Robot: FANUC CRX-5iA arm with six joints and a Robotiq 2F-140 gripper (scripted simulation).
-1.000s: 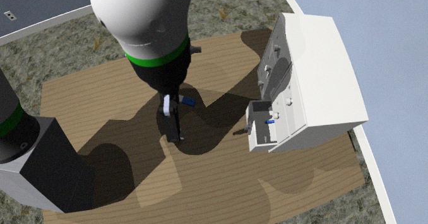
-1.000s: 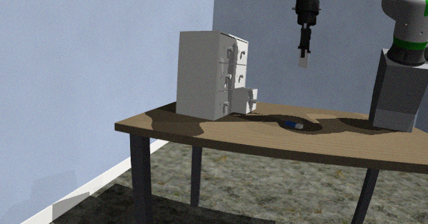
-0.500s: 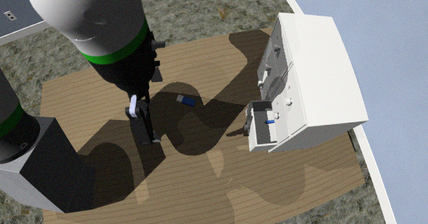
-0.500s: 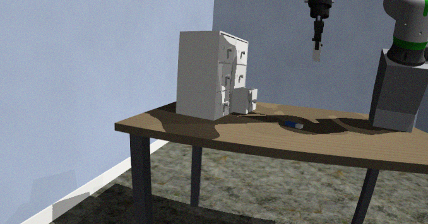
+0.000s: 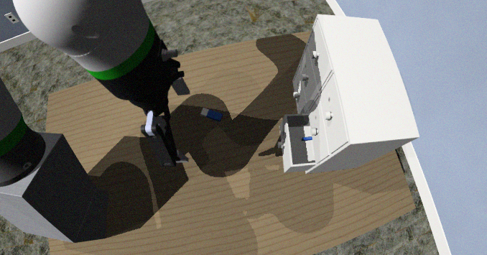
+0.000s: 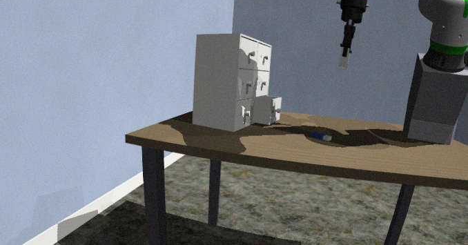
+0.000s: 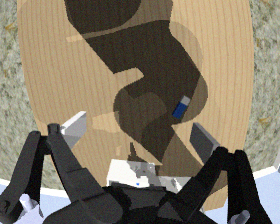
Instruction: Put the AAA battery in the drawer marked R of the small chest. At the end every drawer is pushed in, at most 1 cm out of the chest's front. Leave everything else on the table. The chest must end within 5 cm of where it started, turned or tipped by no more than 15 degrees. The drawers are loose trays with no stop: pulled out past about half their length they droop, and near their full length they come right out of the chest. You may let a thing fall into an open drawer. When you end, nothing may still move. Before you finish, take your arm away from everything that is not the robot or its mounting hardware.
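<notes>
A small chest (image 5: pixel 373 81) (image 6: pixel 215 81) stands upright with two columns of three drawers. One bottom drawer (image 5: pixel 299 167) (image 6: pixel 263 110) is pulled partly out; the others look pushed in. No drawer letter is readable. A small blue piece (image 5: pixel 307 138) (image 7: pixel 137 184), seemingly the AAA battery, shows within the open drawer's outline near the chest front; its exact resting place is unclear. My gripper (image 5: pixel 179 123) (image 6: pixel 344 62) (image 7: pixel 139 127) is wide open and empty, high above the table and out in front of the chest.
A blue and grey block (image 5: pixel 212 114) (image 6: pixel 321 136) (image 7: pixel 181 107) lies on the table (image 5: pixel 215 67) (image 6: pixel 293 154) in front of the chest. A wall (image 5: pixel 449 70) (image 6: pixel 103 50) rises behind the chest. The open drawer's knob sticks out toward the arm's side.
</notes>
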